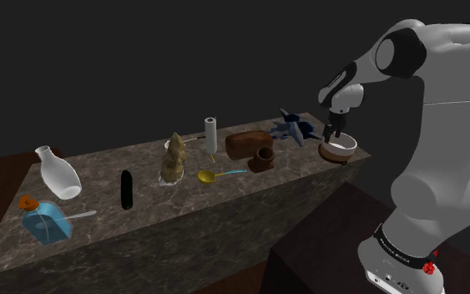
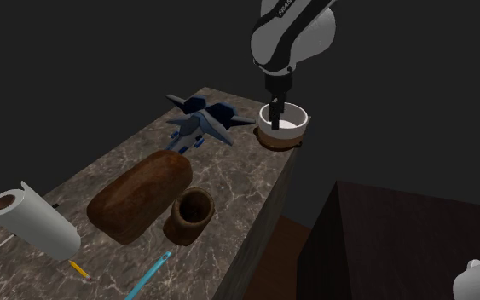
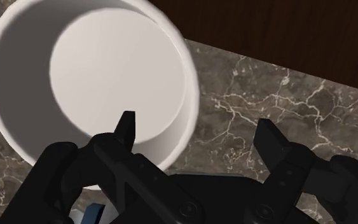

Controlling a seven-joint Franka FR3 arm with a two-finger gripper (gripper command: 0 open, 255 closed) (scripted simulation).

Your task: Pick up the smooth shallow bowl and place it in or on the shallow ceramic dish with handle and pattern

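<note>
Hovering at the counter's (image 2: pixel 238 170) corner, your gripper (image 3: pixel 196 127) stands with fingers (image 3: pixel 128 127) spread.
You see the white bowl (image 3: pixel 107 70) sitting in the brown dish (image 2: pixel 274 141); its wall lies between the two fingers, one inside, one outside, seemingly untouched.

The bowl (image 2: pixel 292 122) was plain white, smooth, round and empty, and stood upright. It sat inside the dish (image 2: pixel 274 140), a shallow brown round vessel, also upright, with small lug handles at its sides. No pattern could be made out on it. The bowl's wall rose above the dish's rim. Both stood at a corner of the dark marbled tabletop (image 2: pixel 229 170), close to its edge.
</note>
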